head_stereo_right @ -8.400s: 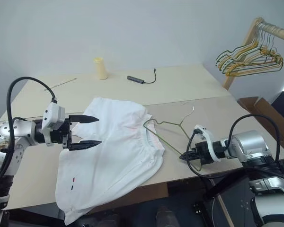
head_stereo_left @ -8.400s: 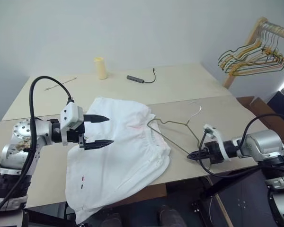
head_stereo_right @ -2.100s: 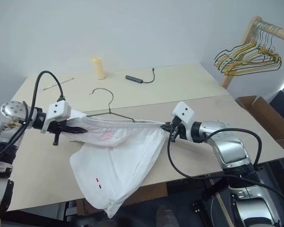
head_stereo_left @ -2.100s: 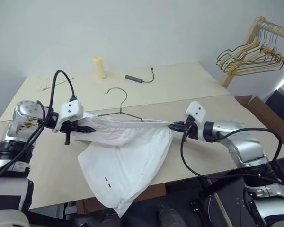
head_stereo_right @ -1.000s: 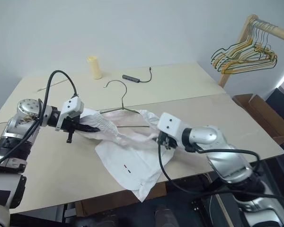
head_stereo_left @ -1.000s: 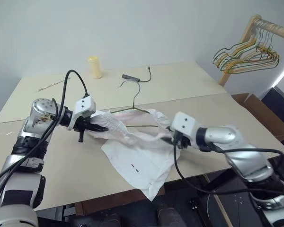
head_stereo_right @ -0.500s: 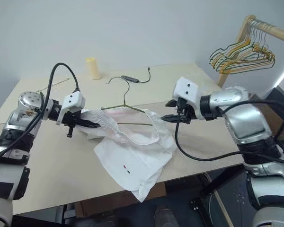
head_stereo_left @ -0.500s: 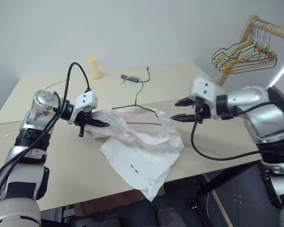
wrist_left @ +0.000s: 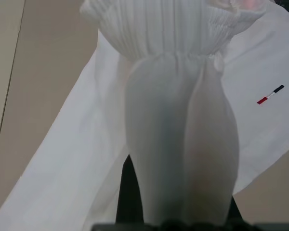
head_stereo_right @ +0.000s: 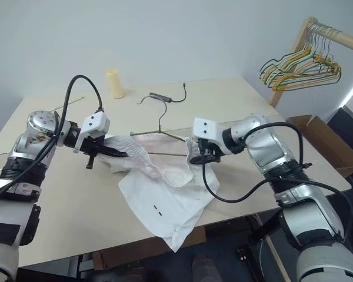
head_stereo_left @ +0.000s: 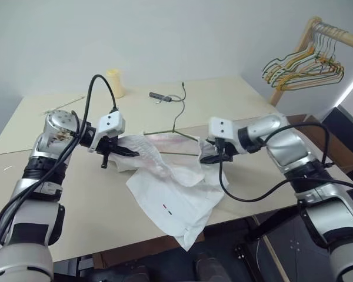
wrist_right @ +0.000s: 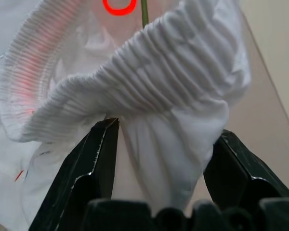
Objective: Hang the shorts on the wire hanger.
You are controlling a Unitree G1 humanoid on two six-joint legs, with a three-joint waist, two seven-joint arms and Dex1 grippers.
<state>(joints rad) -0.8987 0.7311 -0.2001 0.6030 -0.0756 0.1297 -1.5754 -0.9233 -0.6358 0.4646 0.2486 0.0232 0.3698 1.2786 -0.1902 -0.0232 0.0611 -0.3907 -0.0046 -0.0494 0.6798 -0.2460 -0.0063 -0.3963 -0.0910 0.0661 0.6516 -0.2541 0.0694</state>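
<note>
Left gripper (head_stereo_left: 128,154) is clamped tight on the gathered waistband at the left end of the shorts (head_stereo_left: 170,197), holding that end lifted just above the surface (head_stereo_left: 76,200). In the left wrist view the white cloth (wrist_left: 180,144) drapes over the fingers, elastic bunched past them, and a small red and dark mark (wrist_left: 270,94) shows on the leg fabric.

The shorts sag between the 2 grippers; the legs spill down onto the surface and hang over its near edge, 2 small marks (head_stereo_left: 168,208) facing up.

The wire hanger (head_stereo_left: 175,126) has its bottom bar running through the waistband opening, with pink inner trim showing around it. Its hook (head_stereo_left: 179,94) rises toward the far side of the surface, above the cloth.

Right gripper (head_stereo_right: 201,154) is at the right end of the waistband. In the right wrist view the jaws stand wide apart, the fingers (wrist_right: 94,159) flanking a bunched fold of elastic; cloth sits between them, not pinched. Can't tell if either finger touches it. The hanger wire (wrist_right: 144,12) shows just beyond the fold.

Far side of the surface: a yellow cylinder (head_stereo_left: 113,82) on the left, a small dark device with cable (head_stereo_left: 160,96) near the hanger hook. To the far right, off the surface, a wooden rack (head_stereo_left: 317,35) carries a bunch of coloured hangers (head_stereo_left: 303,67).
</note>
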